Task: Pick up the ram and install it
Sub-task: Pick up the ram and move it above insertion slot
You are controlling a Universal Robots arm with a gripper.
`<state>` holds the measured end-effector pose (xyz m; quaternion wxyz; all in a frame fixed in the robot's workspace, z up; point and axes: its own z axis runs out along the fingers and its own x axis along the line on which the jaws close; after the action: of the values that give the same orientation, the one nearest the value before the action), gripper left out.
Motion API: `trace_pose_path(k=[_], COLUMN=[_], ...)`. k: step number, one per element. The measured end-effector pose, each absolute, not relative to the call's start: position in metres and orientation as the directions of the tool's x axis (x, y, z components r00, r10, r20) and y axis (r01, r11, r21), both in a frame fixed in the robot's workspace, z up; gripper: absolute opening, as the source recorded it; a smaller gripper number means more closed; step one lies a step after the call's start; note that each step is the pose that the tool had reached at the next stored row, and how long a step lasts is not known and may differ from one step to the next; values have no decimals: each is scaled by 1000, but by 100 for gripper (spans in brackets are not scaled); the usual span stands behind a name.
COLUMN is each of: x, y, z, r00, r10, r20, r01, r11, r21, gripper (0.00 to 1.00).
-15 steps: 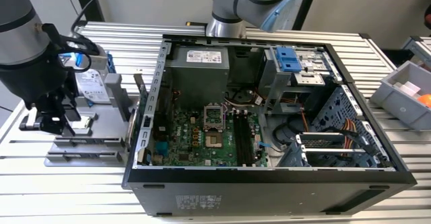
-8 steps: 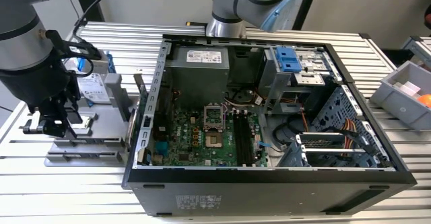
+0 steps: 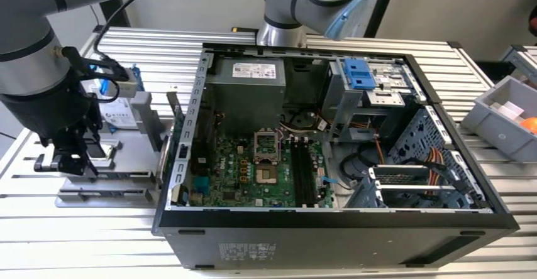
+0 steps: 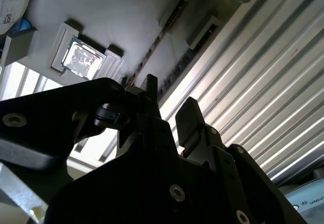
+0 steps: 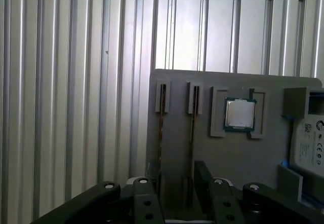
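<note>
Saw the gripper (image 5: pixel 177 196) (image 4: pixel 169 105) (image 3: pixel 74 164) closest to the wrist cameras, its black fingers (image 5: pixel 203 181) standing apart with a clear gap between them and clamped on nothing. Found it hovering above a grey fixture (image 5: pixel 243 158) (image 3: pixel 117 178).

Found the ram (image 5: pixel 192 133) (image 4: pixel 154 46) just past the fingertips, standing on edge in a narrow slot of the fixture and running toward the fixture's far edge. Saw it lined up close to one finger, but could not tell whether the two touched. Noted a second stick (image 5: pixel 161 127), also on edge, in the parallel slot just beside, on the side away from the processor. Made out that square silver processor (image 5: pixel 239 114) (image 4: pixel 83 57) lying flat in its own recess next to the ram's slot, near the same fixture edge. Caught a hard drive (image 5: pixel 310 143) (image 3: pixel 117 112) further along, at the fixture's end.

Placed the fixture on the ribbed aluminium table (image 3: pixel 84 235) (image 5: pixel 76 82), near the table's edge at the exterior view's left.

Further off, saw an open computer case (image 3: pixel 336 219) in the middle of the table. Made out the motherboard (image 3: pixel 243 166) flat inside, with long black memory slots (image 3: pixel 302 172) beside the processor socket (image 3: pixel 266 147). Beyond, noted the base of a second arm (image 3: pixel 285 15) at the table's far edge and a grey bin (image 3: pixel 503 112) at the exterior view's right.
</note>
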<state>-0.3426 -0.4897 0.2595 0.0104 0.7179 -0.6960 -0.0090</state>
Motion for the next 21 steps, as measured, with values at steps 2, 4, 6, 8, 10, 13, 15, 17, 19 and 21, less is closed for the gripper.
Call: trace_pose_path(k=[2, 4, 6, 8, 10, 13, 15, 17, 19, 21], x=[-343, -343, -343, -342, -343, -343, -343, -343, -343, -343], y=[-490, -491, -492, -493, -494, -496, -497, -497, -498, -498], z=[257, 254, 252, 250, 248, 245, 243, 241, 239, 237], r00=[31, 31, 31, 31, 31, 30, 27, 22, 17, 16], r10=[-1000, -1000, -1000, -1000, -1000, -1000, -1000, -1000, -1000, -1000], r20=[2, 2, 2, 1, 1, 1, 2, 2, 2, 2], r01=[-999, -999, -999, -999, -999, -999, -999, -999, -999, -999], r11=[-31, -31, -31, -31, -31, -29, -27, -22, -17, -16], r21=[28, 28, 28, 27, 27, 27, 28, 28, 28, 28], gripper=[100, 100, 100, 100, 100, 100, 100, 100, 100, 100])
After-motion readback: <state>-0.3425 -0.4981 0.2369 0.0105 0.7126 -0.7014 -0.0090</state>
